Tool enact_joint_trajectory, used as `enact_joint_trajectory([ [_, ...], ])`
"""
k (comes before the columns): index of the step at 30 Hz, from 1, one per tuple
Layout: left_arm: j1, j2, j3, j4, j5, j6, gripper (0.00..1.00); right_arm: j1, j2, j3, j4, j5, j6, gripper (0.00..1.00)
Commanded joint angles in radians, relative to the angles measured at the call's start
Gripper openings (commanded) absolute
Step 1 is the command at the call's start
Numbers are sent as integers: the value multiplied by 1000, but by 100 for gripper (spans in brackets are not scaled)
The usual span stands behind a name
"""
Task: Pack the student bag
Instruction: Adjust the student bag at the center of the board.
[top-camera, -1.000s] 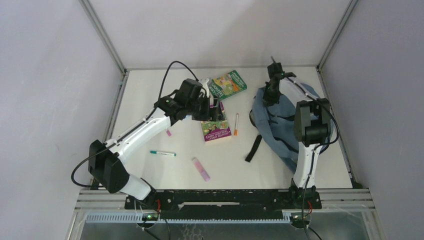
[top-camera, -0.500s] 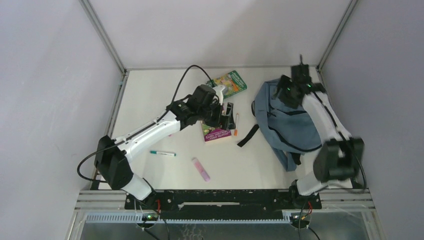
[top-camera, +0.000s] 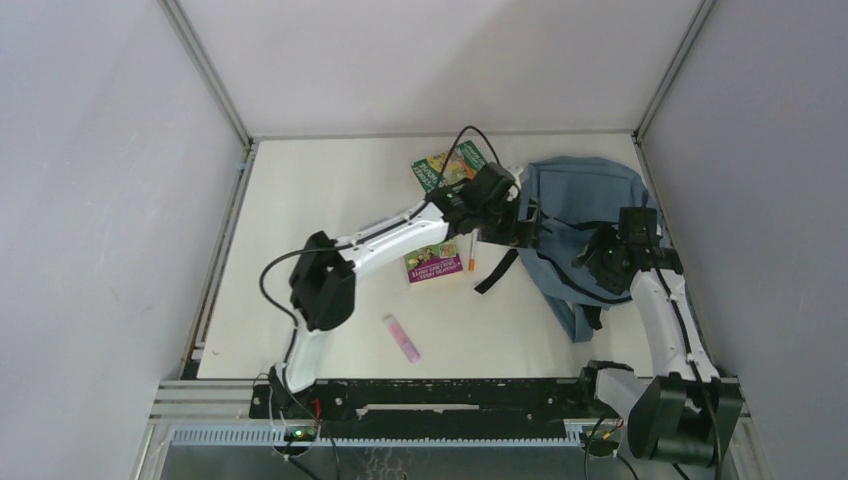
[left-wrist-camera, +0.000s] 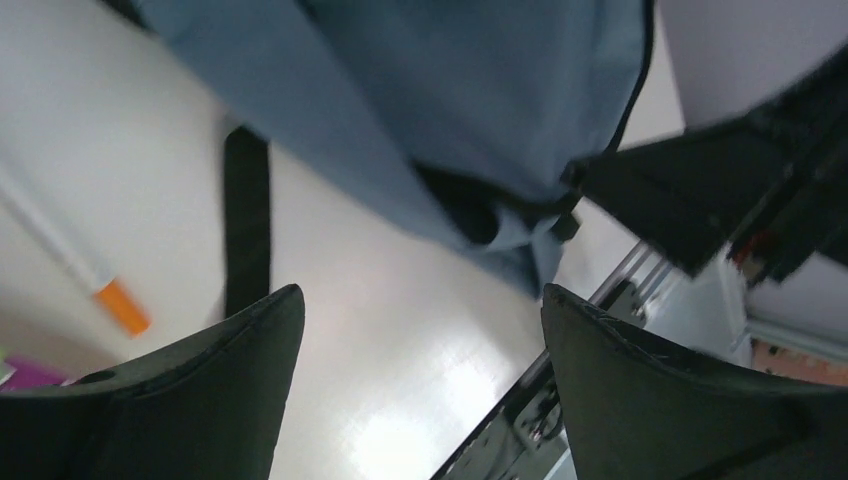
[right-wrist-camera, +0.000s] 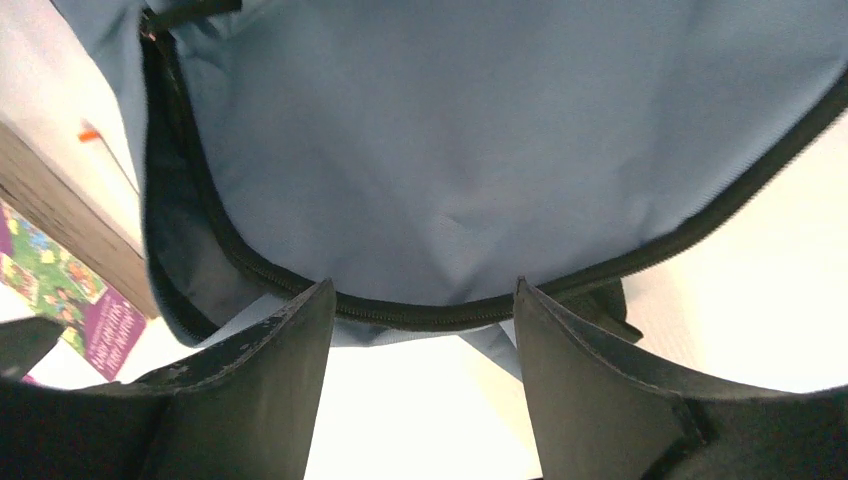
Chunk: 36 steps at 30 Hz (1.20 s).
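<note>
Top external view places the bag (top-camera: 590, 195) right of centre, with left gripper (left-wrist-camera: 420, 300) and right gripper (right-wrist-camera: 422, 290) both wide open and empty at its edges; closing carelessly may snag the strap (top-camera: 497, 270), dragging the bag.

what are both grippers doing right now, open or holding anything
left gripper: open, holding nothing.
right gripper: open, holding nothing, at the zip edge of the student bag.
</note>
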Motion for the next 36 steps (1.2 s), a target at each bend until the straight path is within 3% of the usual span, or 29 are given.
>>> enact_joint_trajectory([
  [1, -17, 114, 211, -8, -45, -122, 91, -51, -102, 12, 5, -14, 10, 74],
  [11, -53, 315, 327, -66, 20, -136, 77, -91, -87, -1, 20, -90, 14, 72],
  [15, -53, 318, 293, -64, 38, -109, 40, -86, -69, -2, 24, -118, 7, 72],
  [19, -39, 241, 139, -38, 42, -42, 1, -47, -52, -2, 25, -164, -28, 73],
  [23, 3, 170, -39, 44, 100, -9, 0, 92, 0, -2, 52, -177, -60, 78],
  [27, 44, 137, -106, 92, 153, 29, 0, 264, 83, 9, 65, -64, -35, 76],
  [31, 63, 128, -132, 103, 166, 50, 0, 336, 149, 26, 68, -18, -23, 65],
  [36, 67, 136, -130, 107, 178, 42, 0, 377, 136, 28, 61, -32, -32, 68],
])
